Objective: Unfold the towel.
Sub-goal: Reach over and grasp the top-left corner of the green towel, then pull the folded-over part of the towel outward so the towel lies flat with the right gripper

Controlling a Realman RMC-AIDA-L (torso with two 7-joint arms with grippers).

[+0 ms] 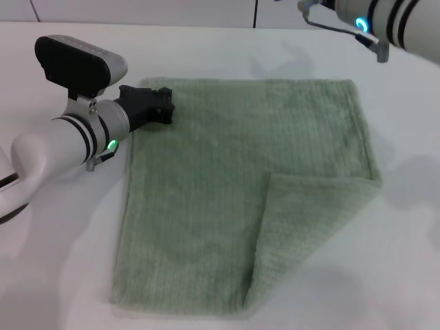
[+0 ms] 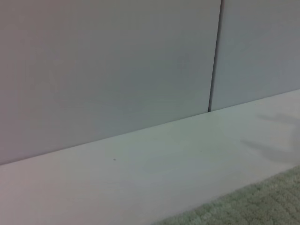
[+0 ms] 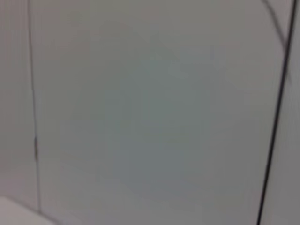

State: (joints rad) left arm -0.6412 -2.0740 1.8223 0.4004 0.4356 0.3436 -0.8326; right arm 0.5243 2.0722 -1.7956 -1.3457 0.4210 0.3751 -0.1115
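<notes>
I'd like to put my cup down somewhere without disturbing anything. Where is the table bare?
The white table is bare to the right of the towel, beside its folded-over corner, and along the far edge between both arms. It is crowded at the towel's far left corner, where the left gripper sits. The right gripper hovers beyond the far right corner.

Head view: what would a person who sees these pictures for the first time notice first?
The big green towel fills the middle of the white table; its near right corner is folded over onto it. The left gripper rests at the towel's far left corner. The right arm is lifted away at the far right, above the table.
</notes>
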